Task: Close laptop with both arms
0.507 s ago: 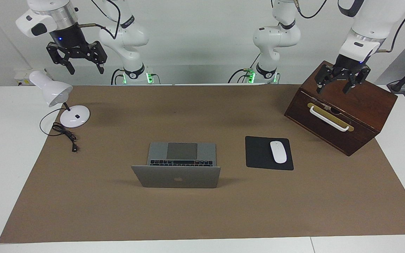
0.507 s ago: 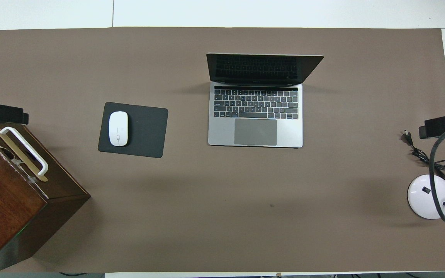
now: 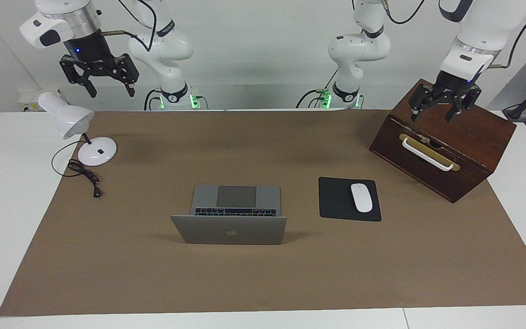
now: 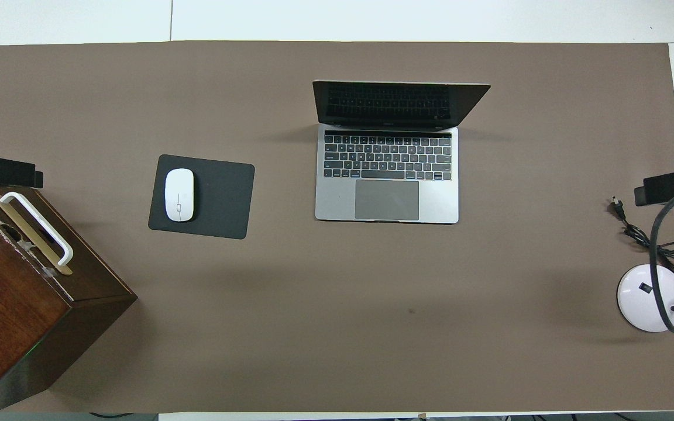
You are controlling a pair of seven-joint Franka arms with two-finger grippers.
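The laptop (image 3: 229,222) stands open mid-table, well apart from both tools. The left tool (image 3: 440,111) hangs with fingers spread over the wooden box (image 3: 445,141); the right tool (image 3: 109,87) hangs spread above the white lamp (image 3: 76,130).

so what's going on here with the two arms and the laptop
Nothing is being handled yet. The laptop sits open in the middle of the brown mat, screen upright. Both arms wait raised, away from it: the left gripper, open and empty, is over the wooden box, and the right gripper, also open, is over the desk lamp. A white mouse lies on a black pad beside the laptop.
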